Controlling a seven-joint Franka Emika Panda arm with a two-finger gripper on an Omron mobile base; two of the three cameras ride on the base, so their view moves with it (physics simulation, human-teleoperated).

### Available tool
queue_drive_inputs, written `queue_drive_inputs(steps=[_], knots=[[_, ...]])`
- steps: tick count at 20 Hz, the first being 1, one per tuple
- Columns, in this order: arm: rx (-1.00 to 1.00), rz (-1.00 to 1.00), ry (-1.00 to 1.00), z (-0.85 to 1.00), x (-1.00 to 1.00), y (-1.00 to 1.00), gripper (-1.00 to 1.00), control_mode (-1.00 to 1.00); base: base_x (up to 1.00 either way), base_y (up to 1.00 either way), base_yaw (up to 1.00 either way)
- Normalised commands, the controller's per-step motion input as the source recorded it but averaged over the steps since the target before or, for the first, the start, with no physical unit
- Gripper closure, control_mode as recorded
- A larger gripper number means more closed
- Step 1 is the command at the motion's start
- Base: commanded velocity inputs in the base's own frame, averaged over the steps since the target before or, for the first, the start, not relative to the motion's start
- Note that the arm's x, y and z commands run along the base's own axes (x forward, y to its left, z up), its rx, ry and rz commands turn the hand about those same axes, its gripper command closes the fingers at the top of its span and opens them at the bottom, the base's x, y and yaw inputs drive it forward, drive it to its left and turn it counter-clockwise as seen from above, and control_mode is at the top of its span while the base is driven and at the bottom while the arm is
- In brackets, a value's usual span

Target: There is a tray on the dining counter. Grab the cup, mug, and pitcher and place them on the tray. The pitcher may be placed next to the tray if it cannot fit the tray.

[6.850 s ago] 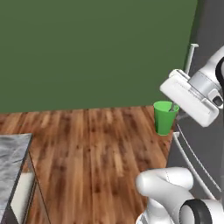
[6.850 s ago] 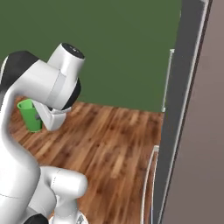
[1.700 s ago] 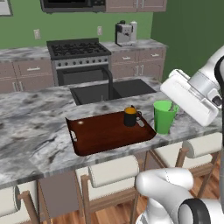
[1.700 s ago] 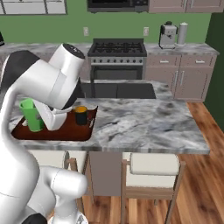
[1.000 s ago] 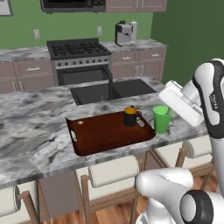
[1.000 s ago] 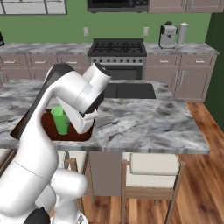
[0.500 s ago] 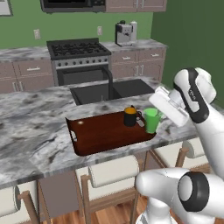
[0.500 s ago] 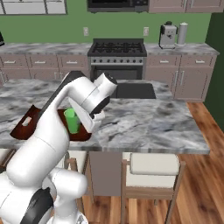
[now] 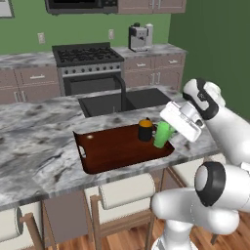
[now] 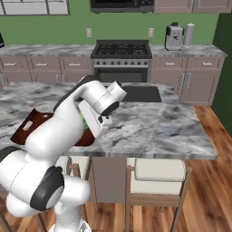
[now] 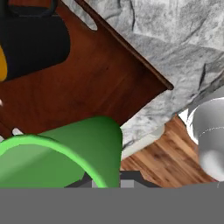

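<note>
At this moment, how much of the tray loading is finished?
Done: the mug stands on the tray. In hand: the hand is shut on the cup, holding it over the tray's right end, beside the mug. Left: setting the cup down, then fetching the pitcher.

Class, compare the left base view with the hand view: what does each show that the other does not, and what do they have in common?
Left base view alone: the black sink basin with its faucet, the stove and the coffee machine behind.

Hand view alone: the cup's open rim seen close.

Both: the green cup held in the gripper, the black mug, the reddish-brown tray, the marbled dining counter and the wooden floor below.
</note>
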Motion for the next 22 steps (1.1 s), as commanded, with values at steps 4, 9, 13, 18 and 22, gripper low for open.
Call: queue_drive_inputs(steps=[4, 9, 13, 18, 22], knots=[[0.00, 0.00, 0.02, -0.21, 0.28, 0.04, 1.00, -1.00, 0.00, 0.00, 0.00], [0.00, 0.00, -0.01, -0.25, 0.07, 0.01, 1.00, -1.00, 0.00, 0.00, 0.00], [-0.03, 0.00, -0.01, -0.15, 0.00, 0.16, 1.00, -1.00, 0.00, 0.00, 0.00], [-0.09, 0.00, 0.00, -0.12, 0.00, 0.31, 1.00, -1.00, 0.00, 0.00, 0.00], [-0.10, 0.00, 0.00, -0.13, 0.00, 0.17, 1.00, -1.00, 0.00, 0.00, 0.00]])
